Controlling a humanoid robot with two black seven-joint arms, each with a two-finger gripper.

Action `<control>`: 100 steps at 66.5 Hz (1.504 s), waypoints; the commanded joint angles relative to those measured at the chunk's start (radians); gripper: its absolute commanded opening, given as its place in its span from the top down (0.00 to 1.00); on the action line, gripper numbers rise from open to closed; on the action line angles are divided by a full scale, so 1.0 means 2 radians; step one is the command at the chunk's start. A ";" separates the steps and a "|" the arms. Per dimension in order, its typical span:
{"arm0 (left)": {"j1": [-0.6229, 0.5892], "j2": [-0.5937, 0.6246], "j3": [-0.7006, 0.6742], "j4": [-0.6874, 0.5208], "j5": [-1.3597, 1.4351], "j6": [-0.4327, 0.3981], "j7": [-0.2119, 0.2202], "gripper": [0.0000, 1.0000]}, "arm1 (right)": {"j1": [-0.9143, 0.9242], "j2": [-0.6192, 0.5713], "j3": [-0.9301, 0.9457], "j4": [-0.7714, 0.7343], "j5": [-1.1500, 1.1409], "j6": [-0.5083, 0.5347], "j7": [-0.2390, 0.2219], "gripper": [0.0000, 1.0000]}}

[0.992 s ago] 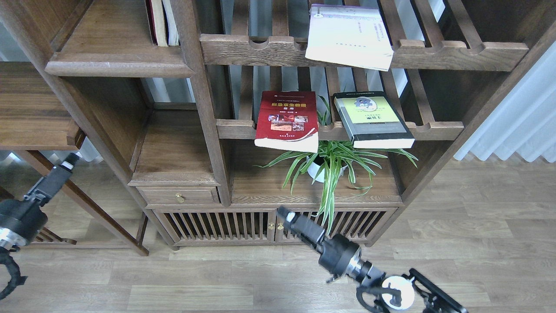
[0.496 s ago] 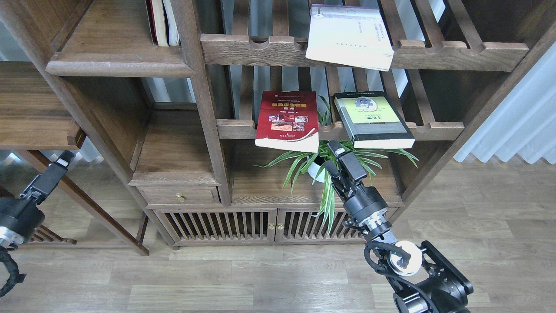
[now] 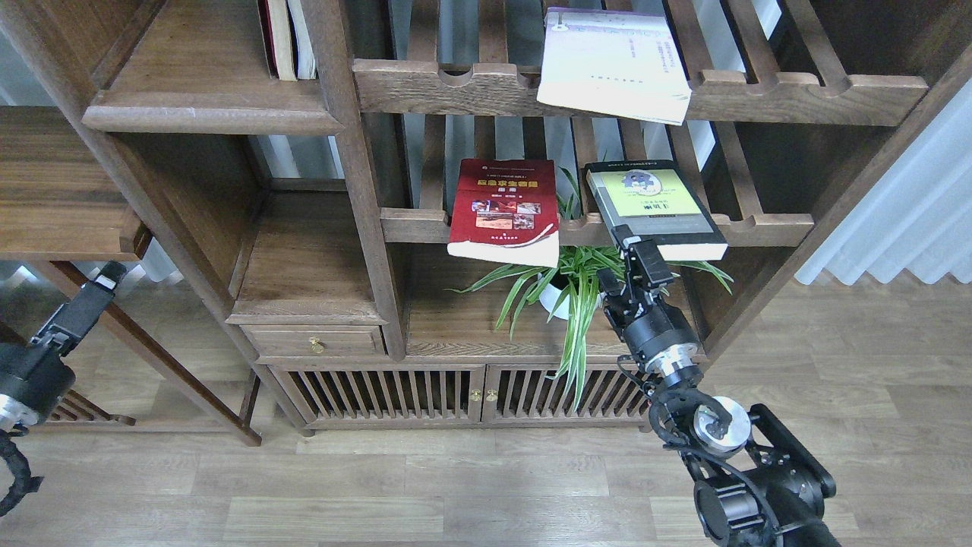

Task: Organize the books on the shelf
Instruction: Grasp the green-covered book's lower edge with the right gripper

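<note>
The red book (image 3: 503,209) lies flat on the middle slatted rack and overhangs its front rail. The black-grey book with the lime-green panel (image 3: 653,209) lies to its right on the same rack. The white-lavender book (image 3: 611,64) lies on the upper slatted rack, jutting over the rail. The solid dark-brown shelf (image 3: 190,72) is at the upper left. My right gripper (image 3: 629,266) is open and empty, its fingertips just below the front left corner of the lime-green book. My left gripper (image 3: 106,275) is low at the far left, dark and narrow, away from all books.
Thin upright dark-red and cream books (image 3: 285,38) stand at the solid shelf's right end. A spider plant in a white pot (image 3: 566,292) stands right beside my right gripper. Slatted cabinet doors (image 3: 456,395), a small drawer (image 3: 315,342) and a curtain (image 3: 911,213) are also in view.
My right arm has swung up and to the right, from in front of the cabinet doors to just under the lime-green book. My left gripper has shifted slightly left.
</note>
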 commanded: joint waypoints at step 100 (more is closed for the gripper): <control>0.000 0.003 -0.009 0.008 -0.001 0.000 -0.001 0.00 | -0.004 0.000 0.019 -0.006 -0.033 0.006 0.078 0.97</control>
